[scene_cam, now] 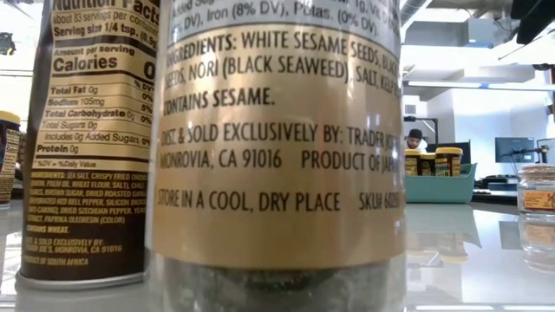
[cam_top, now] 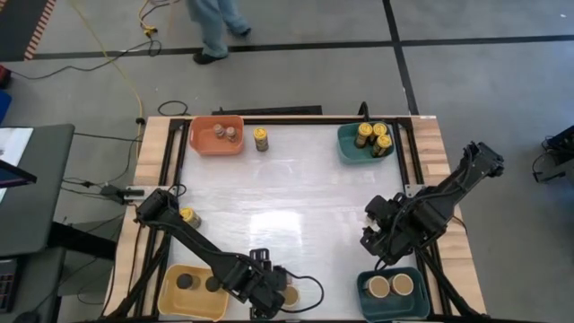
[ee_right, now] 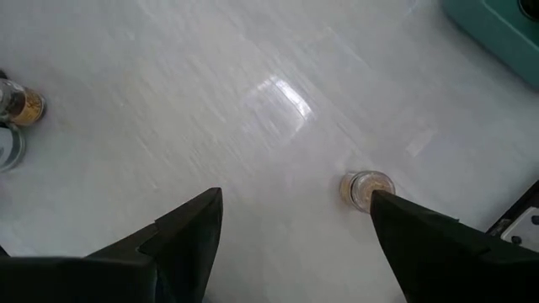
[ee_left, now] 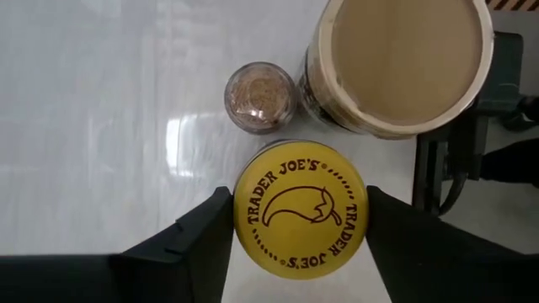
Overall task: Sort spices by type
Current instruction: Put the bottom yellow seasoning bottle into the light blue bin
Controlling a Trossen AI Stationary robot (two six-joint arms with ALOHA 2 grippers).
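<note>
The left hand (ee_left: 299,219) hung at the near edge of the worktop (cam_top: 287,179), between the yellow bin (cam_top: 170,301) and the dark teal bin (cam_top: 363,305). Its two fingers (ee_left: 181,244) flanked a yellow-lidded jar (ee_left: 300,209), each right at the lid's rim; whether they actually pressed on it could not be told. Just beside that jar stood a small grey-topped jar (ee_left: 260,96) and a wider tan-lidded jar (ee_left: 396,59), the three close together.

The right hand (ee_right: 295,210) hovered over bare worktop above the dark teal bin, its fingers spread apart and holding nothing. A small clear jar (ee_right: 364,187) stood on the surface near one fingertip.

From above, two dark-lidded jars (cam_top: 197,283) sat in the yellow bin and two tan-lidded jars (cam_top: 390,285) in the dark teal bin. At the far side, the orange bin (cam_top: 202,144) held two small jars (cam_top: 226,134), a lone yellow-lidded jar (cam_top: 261,138) stood just beside it, and the far teal bin (cam_top: 345,144) held three yellow-lidded jars (cam_top: 374,137). Another yellow-lidded jar (cam_top: 189,216) stood at the left edge by the left arm. A person's legs (cam_top: 215,27) showed on the floor beyond.
</note>
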